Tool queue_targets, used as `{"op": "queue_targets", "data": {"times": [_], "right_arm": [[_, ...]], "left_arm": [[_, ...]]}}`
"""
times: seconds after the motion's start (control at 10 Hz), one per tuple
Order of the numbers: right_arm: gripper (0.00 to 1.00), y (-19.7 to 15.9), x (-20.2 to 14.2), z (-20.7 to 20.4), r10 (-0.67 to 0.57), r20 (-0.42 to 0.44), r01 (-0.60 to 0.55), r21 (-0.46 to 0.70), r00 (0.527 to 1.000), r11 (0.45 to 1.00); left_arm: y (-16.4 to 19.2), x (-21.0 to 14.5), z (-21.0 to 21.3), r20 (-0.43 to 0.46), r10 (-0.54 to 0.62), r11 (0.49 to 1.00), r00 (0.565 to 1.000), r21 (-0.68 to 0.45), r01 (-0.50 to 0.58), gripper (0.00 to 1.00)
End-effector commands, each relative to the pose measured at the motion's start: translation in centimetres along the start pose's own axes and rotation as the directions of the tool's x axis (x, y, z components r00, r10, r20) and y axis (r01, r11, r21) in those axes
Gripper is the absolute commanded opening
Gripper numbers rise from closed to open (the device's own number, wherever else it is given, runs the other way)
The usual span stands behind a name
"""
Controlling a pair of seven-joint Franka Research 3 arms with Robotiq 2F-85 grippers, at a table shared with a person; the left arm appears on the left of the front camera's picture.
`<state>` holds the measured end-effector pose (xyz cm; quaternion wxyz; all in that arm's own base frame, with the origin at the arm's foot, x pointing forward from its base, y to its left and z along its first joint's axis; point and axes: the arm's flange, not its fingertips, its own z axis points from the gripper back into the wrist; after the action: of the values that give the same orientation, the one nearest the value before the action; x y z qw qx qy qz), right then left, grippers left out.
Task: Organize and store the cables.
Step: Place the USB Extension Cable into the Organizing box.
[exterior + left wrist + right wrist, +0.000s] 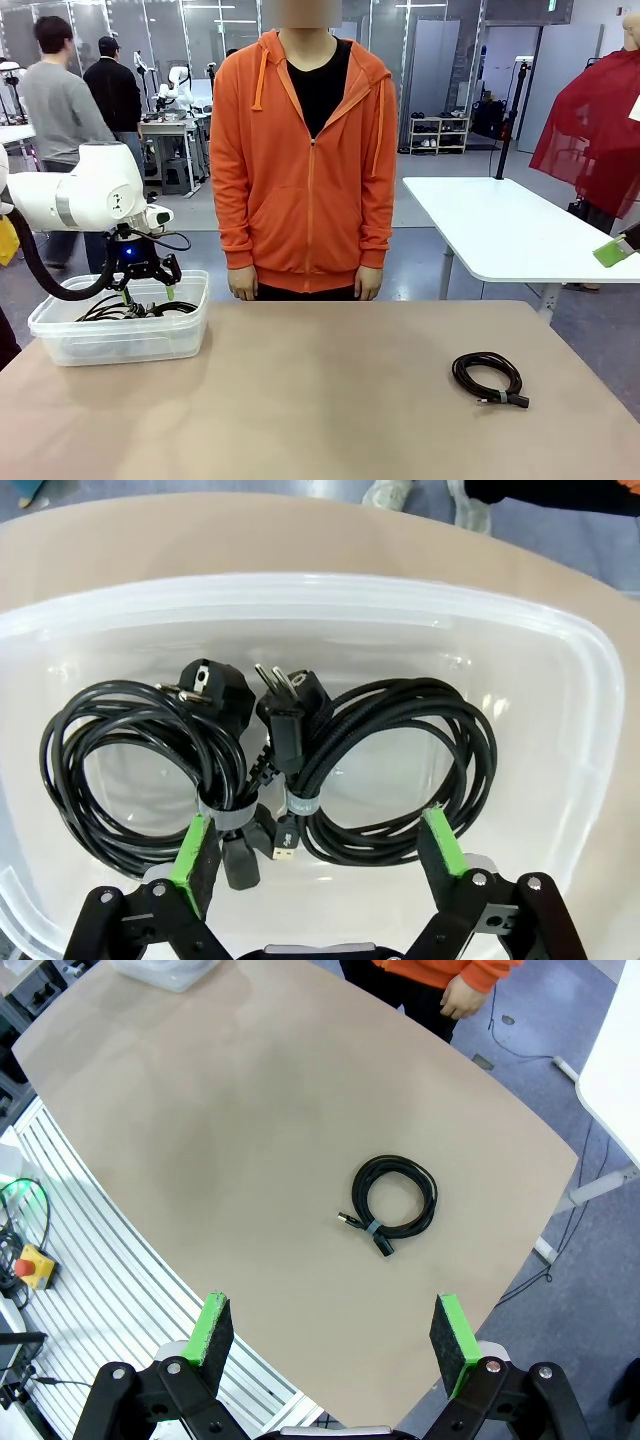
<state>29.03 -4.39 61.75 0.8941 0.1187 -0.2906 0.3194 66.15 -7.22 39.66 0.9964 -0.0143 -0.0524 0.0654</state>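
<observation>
Two coiled black cables lie side by side in the clear plastic bin [560, 650]: one coil [110, 770] on the left, the other coil [420, 770] on the right, their plugs meeting in the middle. My left gripper [318, 845] hangs open just above them, holding nothing; in the front view this gripper [147, 292] sits over the bin [120, 340] at the table's left. A third coiled cable [489, 378] lies on the table at the right, also seen as a small coil [395, 1198] below my right gripper [330, 1335], which is open and high above the table.
A person in an orange hoodie [305, 160] stands at the far edge, hands down at their sides. The tan tabletop [320, 400] is bare between the bin and the loose cable. A white table [500, 220] stands behind at the right.
</observation>
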Motion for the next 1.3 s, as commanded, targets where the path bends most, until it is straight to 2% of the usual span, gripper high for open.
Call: {"op": "queue_targets", "data": {"times": [0.0, 1.2], "right_arm": [[1.00, -0.01, 0.01, -0.01, 0.004, -0.003, -0.004, -0.004, 1.000, 1.000], [1.00, -0.01, 0.01, -0.01, 0.004, -0.003, -0.004, -0.004, 1.000, 1.000]], "left_arm": [[-0.02, 0.18, -0.19, 0.007, -0.011, 1.000, 1.000, 0.013, 0.011, 1.00], [-0.02, 0.18, -0.19, 0.007, -0.011, 1.000, 1.000, 0.013, 0.011, 1.00]]}}
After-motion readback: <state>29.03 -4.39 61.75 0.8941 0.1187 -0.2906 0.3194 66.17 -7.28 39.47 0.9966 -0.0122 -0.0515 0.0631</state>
